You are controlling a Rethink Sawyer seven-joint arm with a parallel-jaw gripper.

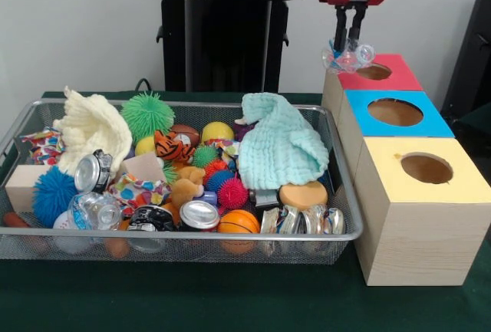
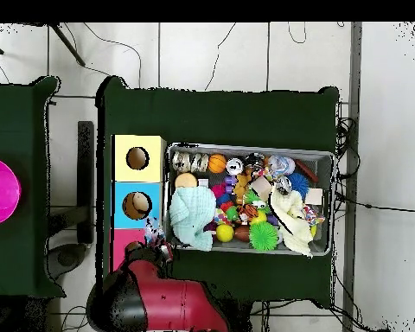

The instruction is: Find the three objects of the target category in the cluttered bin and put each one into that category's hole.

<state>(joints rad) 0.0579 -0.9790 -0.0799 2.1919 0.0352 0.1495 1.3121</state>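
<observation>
Your gripper (image 1: 347, 47) hangs from the red arm at the far right of the front view, its two black fingers pinched on a crumpled see-through water bottle (image 1: 349, 58) with a blue-and-white label. That bottle sits in the air at the left edge of the red-topped box (image 1: 399, 79), just beside the hole (image 1: 374, 72) and not yet over it. From overhead you see the arm covering part of that red box, with the gripper (image 2: 156, 245) at the end nearest the bin (image 2: 328, 157). Next in the row stand the blue-topped box (image 1: 418, 121) and the yellow-topped box (image 1: 430, 194), all three touching side by side on the green table (image 1: 230, 301). In the bin, a second water bottle (image 1: 93, 211) lies at the front left corner beside a blue spiky ball (image 1: 52, 192) and a silver can (image 1: 93, 171). A pale green cloth (image 1: 280, 146) is heaped at the right end, a cream cloth (image 1: 88, 126) at the left, and flattened cans (image 1: 303, 220) lie along the front rim. You cannot make out a third bottle among the clutter.
</observation>
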